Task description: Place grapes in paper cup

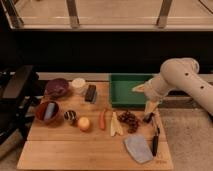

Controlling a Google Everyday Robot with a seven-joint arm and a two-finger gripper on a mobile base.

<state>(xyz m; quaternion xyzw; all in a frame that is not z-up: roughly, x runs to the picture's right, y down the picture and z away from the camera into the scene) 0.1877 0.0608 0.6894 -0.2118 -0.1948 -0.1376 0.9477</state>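
Camera view, wooden table [60,150] (dim room), tool [148,118] spread wide, just beside grapes [129,120]

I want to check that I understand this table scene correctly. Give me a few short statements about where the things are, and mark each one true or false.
1. The grapes are inside the paper cup. False: they lie on the wooden table, well to the right of the cup.
2. The gripper is close to the right side of the grapes. True.
3. The paper cup stands beside the dark purple bowl. True.
4. The yellow-orange fruit sits in the green bin. False: it lies on the table, next to the small striped tin.
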